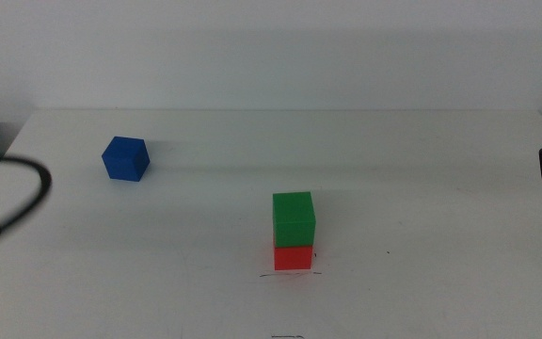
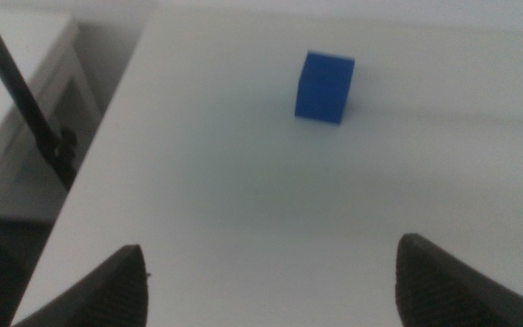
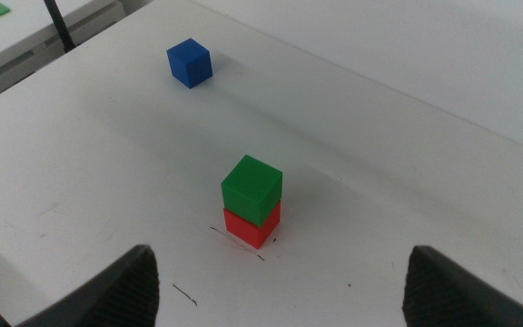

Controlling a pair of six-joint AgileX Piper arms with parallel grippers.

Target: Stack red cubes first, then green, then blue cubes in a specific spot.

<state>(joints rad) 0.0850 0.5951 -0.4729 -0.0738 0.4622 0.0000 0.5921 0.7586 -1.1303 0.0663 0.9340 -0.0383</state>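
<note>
Green cube [image 1: 294,218] sits squarely on top of the red cube [image 1: 294,257], the pair forming a short stack on the white counter [image 1: 422,188] in the near middle, just behind a thin pencil mark [image 1: 290,275] drawn on the surface. Off to the far left, well apart from the stack, the blue cube [image 1: 125,158] rests alone on the counter (one corner turned slightly toward the camera).

From the left wrist view, the left gripper [image 2: 271,282] has its fingers [image 2: 116,286] spread wide with nothing between them, pointed toward the blue cube [image 2: 324,86] ahead. From the right wrist view, the right gripper [image 3: 275,286] also has its fingers [image 3: 466,286] spread and empty, facing the stack, green cube [image 3: 251,187] over red cube [image 3: 251,227].
</note>
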